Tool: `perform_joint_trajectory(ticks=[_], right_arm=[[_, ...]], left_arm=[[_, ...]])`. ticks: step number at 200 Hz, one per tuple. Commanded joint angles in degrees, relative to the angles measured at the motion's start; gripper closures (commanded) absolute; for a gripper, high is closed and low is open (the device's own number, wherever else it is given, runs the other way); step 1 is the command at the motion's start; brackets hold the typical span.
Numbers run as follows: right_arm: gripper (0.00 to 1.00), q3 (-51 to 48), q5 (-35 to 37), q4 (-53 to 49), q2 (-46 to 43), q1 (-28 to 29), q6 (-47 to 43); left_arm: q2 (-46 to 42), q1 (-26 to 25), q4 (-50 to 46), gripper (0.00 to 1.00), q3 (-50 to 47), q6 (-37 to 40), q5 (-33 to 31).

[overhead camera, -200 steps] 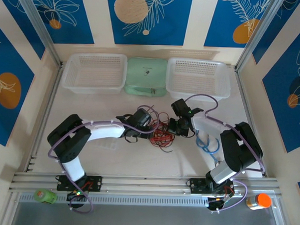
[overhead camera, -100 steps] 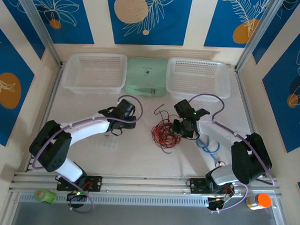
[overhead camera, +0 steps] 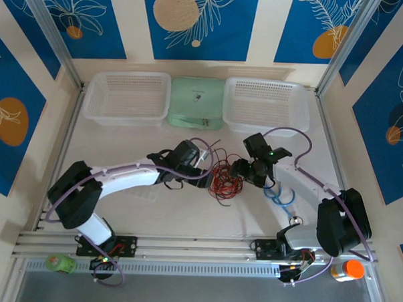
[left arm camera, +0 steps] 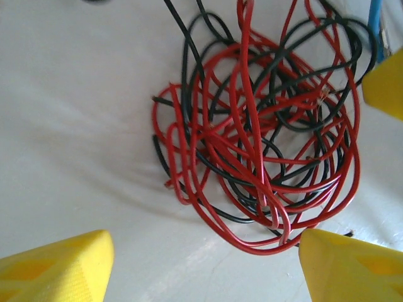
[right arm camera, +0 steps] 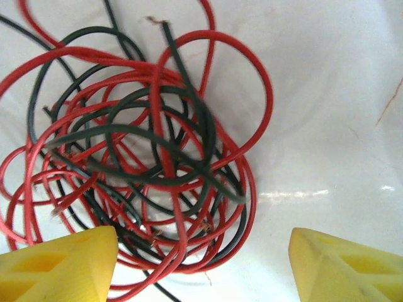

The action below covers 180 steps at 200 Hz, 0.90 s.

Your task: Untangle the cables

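The cables (overhead camera: 224,179) lie as one tangle of thin red and black strands on the white table, between my two grippers. My left gripper (overhead camera: 203,167) is at the tangle's left side and stands open. In the left wrist view the cables (left arm camera: 264,138) lie just ahead of the left gripper (left arm camera: 204,264), and a low red loop nearly touches one of its yellow fingertips (left arm camera: 340,264). My right gripper (overhead camera: 241,170) is at the tangle's right side, open. The cables (right arm camera: 145,157) reach down between the right gripper's (right arm camera: 203,261) fingers, nothing clamped.
Two white mesh baskets (overhead camera: 127,96) (overhead camera: 265,103) flank a green pouch (overhead camera: 197,102) at the back. A light blue coiled cable (overhead camera: 280,194) lies right of the tangle, under the right arm. An orange bottle (overhead camera: 347,270) and a green object (overhead camera: 61,262) sit by the near rail.
The right gripper has opened from shut beside the tangle. The left arm swung away to the left, then came back to the tangle with its jaws wider.
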Motion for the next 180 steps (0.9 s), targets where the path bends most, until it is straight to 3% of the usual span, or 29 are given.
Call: perform_joint_trajectory(ticks=[1,49,70,92,117,132,160,180], right_arm=[[0.27,-1.8,-5.5,5.9,3.1,-1.5,-0.4],[0.29,-0.2,-4.6,10.7,13.5,-0.5,0.2],[0.35,-1.4,-4.6,12.6,15.7,0.5,1.3],[0.49,-2.9,-4.7,13.9,15.4,1.6,2.6],[0.79,-3.7,-4.2,13.5,13.9,2.6,3.5],[0.9,-3.6,-3.1,12.2,12.5,3.3,3.9],[0.92,-3.1,0.5,8.2,9.6,5.5,5.1],[0.85,-3.2,2.0,6.0,8.3,7.1,6.1]], left_arm=[[3.8,-0.7,4.7,0.23,0.8,-2.2,3.2],[13.1,-1.7,11.4,0.33,3.0,-6.8,2.9],[16.2,-1.6,13.3,0.37,4.0,-8.7,2.2],[17.4,-1.6,12.0,0.47,4.8,-8.8,-1.0],[16.1,-1.3,7.1,0.73,5.2,-7.8,-7.8],[14.2,-0.6,3.6,0.86,4.9,-7.5,-12.8],[10.0,2.2,-1.7,0.92,3.5,-7.3,-19.6],[7.2,4.7,-4.4,0.92,2.2,-6.9,-22.6]])
